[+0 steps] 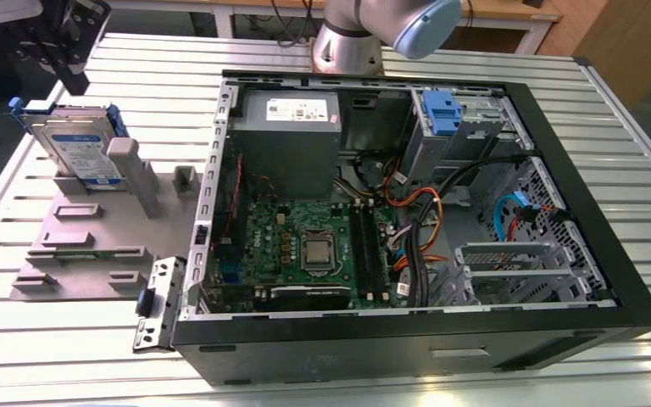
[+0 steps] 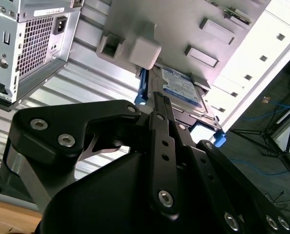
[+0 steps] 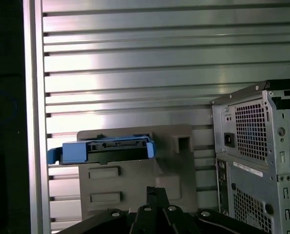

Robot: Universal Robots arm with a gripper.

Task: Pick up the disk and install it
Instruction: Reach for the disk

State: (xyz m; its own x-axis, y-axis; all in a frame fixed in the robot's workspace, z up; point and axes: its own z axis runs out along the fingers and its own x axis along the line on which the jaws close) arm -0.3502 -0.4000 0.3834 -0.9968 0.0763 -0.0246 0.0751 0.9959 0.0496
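Black gripper (image 3: pixel 157 192) linkages crowd the foreground in both wrist views. Its fingers (image 2: pixel 159 105) are drawn together with nothing between them. In the exterior view the gripper (image 1: pixel 77 83) hangs at eleven o'clock, just above the flat rectangular silver metal disk (image 1: pixel 77 148) with its blue plastic side bracket. A small gap separates it from the disk's upper edge.

The disk stands on edge at the far end of the grey plastic stand (image 1: pixel 88 242), at ten o'clock in the exterior view. A grey upright post (image 1: pixel 125 161) sits just beside the disk at its three o'clock. At its nine o'clock, open slats of the ribbed aluminium table (image 1: pixel 31 356) run out to the table's edge. The first wrist view shows the disk (image 3: pixel 106 148) edge-on, blue bracket at both ends; the second wrist view shows its broad face (image 2: pixel 181 90).

The open black computer tower case (image 1: pixel 416 352) lies on its side, its metal rim just beside the stand at the stand's three o'clock. Inside, a grey power-supply box (image 1: pixel 286 136) sits toward twelve o'clock, with a green motherboard (image 1: pixel 303 246) at its six o'clock and a blue drive-bay bracket (image 1: pixel 439 114) at one o'clock.

A white-and-blue label covers the disk's face, and a white sticker (image 1: pixel 299 108) tops the power-supply box. The print on both is too small to tell.
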